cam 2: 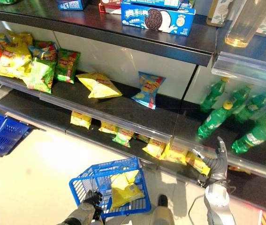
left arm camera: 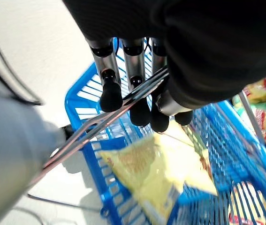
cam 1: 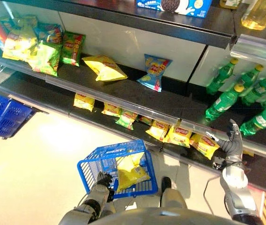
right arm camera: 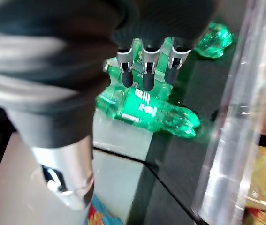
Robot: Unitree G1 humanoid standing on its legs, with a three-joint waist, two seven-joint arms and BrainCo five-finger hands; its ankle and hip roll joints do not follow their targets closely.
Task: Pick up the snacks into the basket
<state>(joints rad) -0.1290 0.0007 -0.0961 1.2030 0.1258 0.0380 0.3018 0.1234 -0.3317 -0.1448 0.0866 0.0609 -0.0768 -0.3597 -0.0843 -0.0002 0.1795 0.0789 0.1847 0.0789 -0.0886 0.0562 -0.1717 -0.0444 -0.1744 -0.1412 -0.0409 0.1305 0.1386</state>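
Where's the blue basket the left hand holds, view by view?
Left eye view: blue basket at bottom centre, left hand on its handle.
Right eye view: bottom, left of centre.
Left wrist view: below the fingers.
Right wrist view: not in it.
Shared landmark: yellow snack bag inside.

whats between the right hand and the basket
In the left eye view, yellow snack bags on the bottom shelf lie between the right hand and the basket, then bare floor.
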